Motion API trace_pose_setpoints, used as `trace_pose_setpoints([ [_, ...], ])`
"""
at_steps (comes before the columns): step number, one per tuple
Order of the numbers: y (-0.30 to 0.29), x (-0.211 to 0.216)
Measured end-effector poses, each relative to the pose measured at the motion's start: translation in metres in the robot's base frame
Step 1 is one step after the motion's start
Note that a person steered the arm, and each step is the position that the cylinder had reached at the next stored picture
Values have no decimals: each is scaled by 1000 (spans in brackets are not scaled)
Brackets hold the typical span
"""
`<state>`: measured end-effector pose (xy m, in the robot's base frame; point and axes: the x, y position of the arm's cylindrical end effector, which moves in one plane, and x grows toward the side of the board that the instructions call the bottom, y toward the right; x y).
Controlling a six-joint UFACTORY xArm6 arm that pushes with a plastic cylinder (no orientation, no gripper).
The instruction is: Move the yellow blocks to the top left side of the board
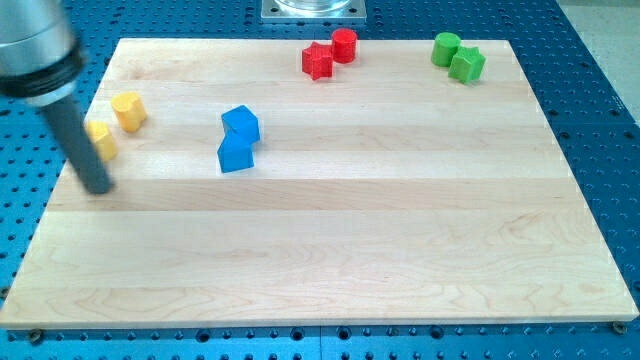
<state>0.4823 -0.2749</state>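
Two yellow blocks lie near the board's left edge: one (129, 110) higher up, the other (102, 140) just below and left of it, partly hidden by my rod. My tip (99, 188) rests on the board just below the lower yellow block, close to it; I cannot tell whether they touch.
Two blue blocks (238, 138) touch each other left of the middle. A red star block (318, 62) and a red cylinder (344, 45) sit at the top centre. Two green blocks (458, 56) sit at the top right. The wooden board (330, 250) lies on a blue perforated table.
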Motion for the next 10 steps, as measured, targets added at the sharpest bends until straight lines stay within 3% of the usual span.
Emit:
trace_pose_setpoints([
  [1, -14, -9],
  [2, -17, -61],
  [4, 50, -77],
  [5, 53, -49],
  [6, 68, -51],
  [9, 80, -94],
  [10, 119, -137],
])
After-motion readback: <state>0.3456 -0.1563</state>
